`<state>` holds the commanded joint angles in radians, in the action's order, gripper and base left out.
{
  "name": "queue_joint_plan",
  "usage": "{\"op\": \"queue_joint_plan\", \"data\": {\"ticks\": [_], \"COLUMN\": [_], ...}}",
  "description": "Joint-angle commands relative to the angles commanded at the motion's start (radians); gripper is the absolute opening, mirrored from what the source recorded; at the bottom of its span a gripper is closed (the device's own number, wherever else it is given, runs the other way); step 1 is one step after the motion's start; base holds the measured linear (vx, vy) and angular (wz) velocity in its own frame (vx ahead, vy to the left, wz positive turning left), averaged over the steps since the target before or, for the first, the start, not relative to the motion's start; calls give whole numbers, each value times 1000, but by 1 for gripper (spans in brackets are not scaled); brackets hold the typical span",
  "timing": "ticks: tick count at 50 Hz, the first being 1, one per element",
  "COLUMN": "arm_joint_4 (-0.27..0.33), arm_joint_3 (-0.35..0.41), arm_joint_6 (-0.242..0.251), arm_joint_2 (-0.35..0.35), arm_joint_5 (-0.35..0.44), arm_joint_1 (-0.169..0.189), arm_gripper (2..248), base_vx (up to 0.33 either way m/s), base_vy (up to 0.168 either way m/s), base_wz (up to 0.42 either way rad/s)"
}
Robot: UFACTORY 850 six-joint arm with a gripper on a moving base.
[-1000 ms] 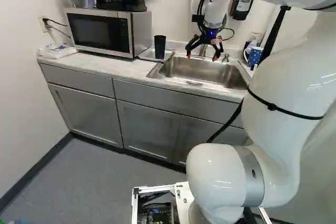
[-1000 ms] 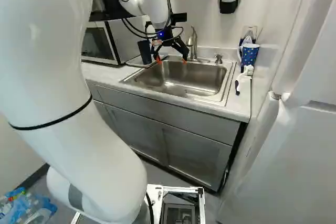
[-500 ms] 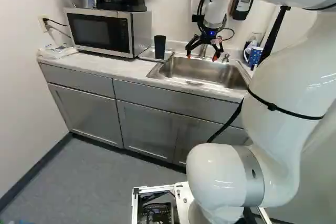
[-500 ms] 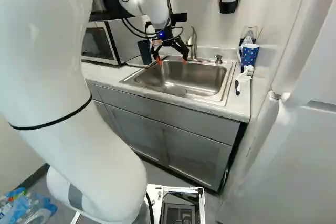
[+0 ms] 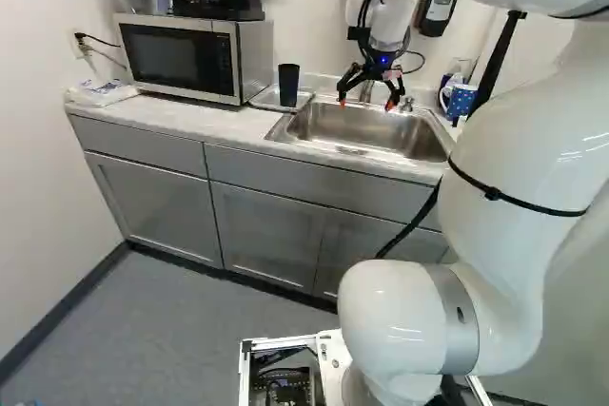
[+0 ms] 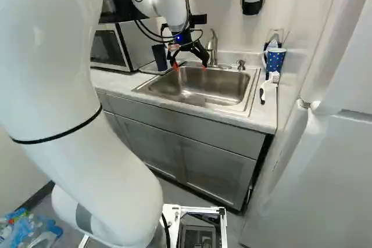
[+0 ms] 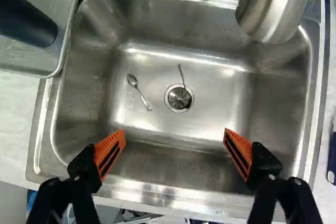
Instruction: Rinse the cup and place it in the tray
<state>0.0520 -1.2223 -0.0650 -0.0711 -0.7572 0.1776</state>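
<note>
While the cup's [image 5: 288,86] long axis rises vertically from the tray [image 5: 267,98], the gripper's [image 5: 365,102] fingers stand apart.

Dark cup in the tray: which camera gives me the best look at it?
The left base view: the dark cup shows from rim to foot, upright in the tray. The right base view shows it crowded by the open jaws; the wrist view shows only part of it, from above.
</note>
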Motion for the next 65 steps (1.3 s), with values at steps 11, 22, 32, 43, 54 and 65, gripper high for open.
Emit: {"op": "queue_joint_plan", "data": {"ticks": [11,22,32,43,54,65], "arm_joint_4": [0,0,0,0,0,0], "arm_joint_3": [0,0,0,0,0,0], "arm_joint_6": [0,0,0,0,0,0], "arm_joint_2": [0,0,0,0,0,0], "arm_joint_5": [0,0,0,0,0,0], "arm_joint_1": [0,0,0,0,0,0], "arm_gripper": [247,247,247,247,247,247], "base_vx": [-8,-45,-74,-85,-94,-99], "base_vy": [-1,10,23,35,47,51], "base_wz": [2,17,-1,0,-3,-3]}}
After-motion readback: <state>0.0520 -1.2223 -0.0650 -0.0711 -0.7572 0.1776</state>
